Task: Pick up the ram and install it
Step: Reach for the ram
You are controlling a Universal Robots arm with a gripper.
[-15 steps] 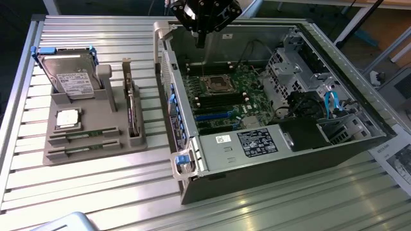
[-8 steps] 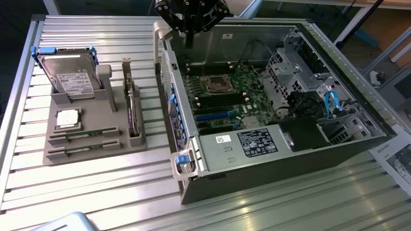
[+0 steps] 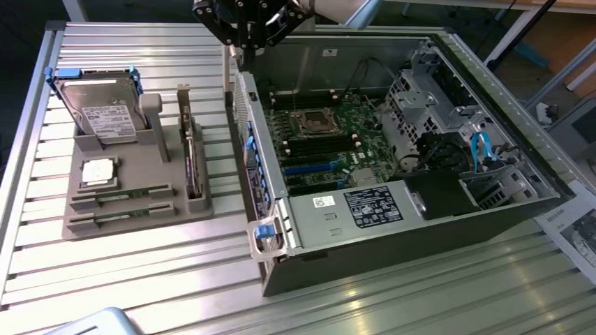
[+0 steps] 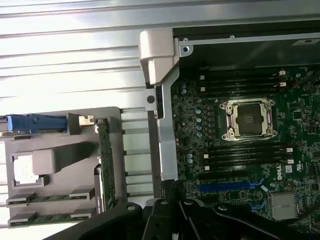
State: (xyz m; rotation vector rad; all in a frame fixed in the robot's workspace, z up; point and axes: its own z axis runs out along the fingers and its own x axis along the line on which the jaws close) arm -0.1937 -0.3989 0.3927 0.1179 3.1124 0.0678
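Observation:
Two green ram sticks (image 3: 121, 193) lie on edge in the front slots of a grey holder (image 3: 130, 223) at the exterior view's left. The wrist view has these ram sticks (image 4: 50, 197) in the grey holder (image 4: 65, 180) too. My gripper (image 3: 250, 31) hangs high above the back left corner of the open computer case (image 3: 391, 230), well away from the sticks and holding nothing that I can see. Its dark body (image 4: 175, 220) juts into the wrist view. Black memory slots (image 4: 245, 152) run beside the empty processor socket (image 4: 248, 118) on the motherboard (image 3: 326, 139).
The holder also carries a hard drive (image 3: 102, 112) with blue rails, a silver processor chip (image 3: 98, 171) and an upright dark expansion card (image 3: 191, 160). The case's metal side wall (image 3: 251, 153) stands between holder and motherboard. Everything rests on a slatted metal table (image 3: 139, 279).

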